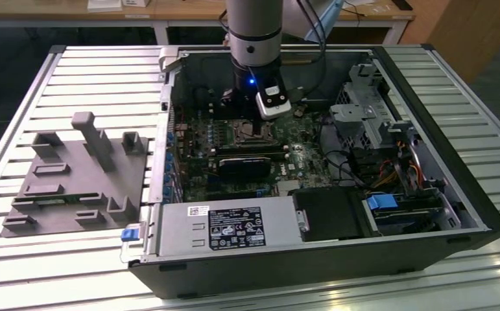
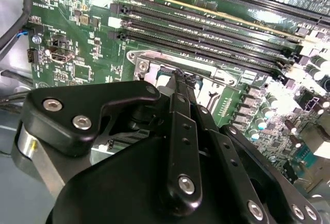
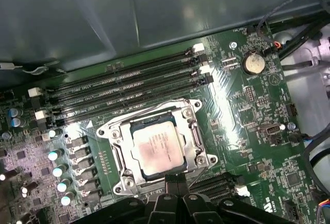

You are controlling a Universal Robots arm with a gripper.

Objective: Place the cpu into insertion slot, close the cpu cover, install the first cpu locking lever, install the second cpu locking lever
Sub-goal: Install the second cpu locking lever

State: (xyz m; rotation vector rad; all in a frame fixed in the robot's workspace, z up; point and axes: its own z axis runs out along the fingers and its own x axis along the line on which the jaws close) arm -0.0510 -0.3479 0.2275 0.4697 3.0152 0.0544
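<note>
The arm (image 1: 254,39) reaches down into an open computer case (image 1: 319,259) lying on its side on a slatted metal worktop (image 1: 457,78); its gripper (image 3: 177,182) hovers just above the motherboard (image 3: 247,110), at the edge of the insertion slot (image 3: 116,154); the cpu (image 3: 156,148) lies flat in that slot, its dull silver top facing up; the cpu cover (image 3: 192,134) is down over it, its silvery frame ringing the chip so that the metal top shows through the square window; the jaws are drawn narrow, their black tips close together at the slot's rim on the side away from the memory slots (image 3: 129,87), and whether they grip anything there cannot be told; in the second wrist view the fingertips (image 2: 181,82) point down at the socket frame, with long black memory slots running just beyond it; in the exterior view the socket (image 1: 251,132) sits near the middle of the board, with a black heatsink block (image 1: 248,163) just beside it and the grey labelled power supply box (image 1: 224,227) along the case's near wall; a grey moulded fixture (image 1: 81,175) with upright pegs rests on the worktop at the exterior view's left, well apart from the case.
</note>
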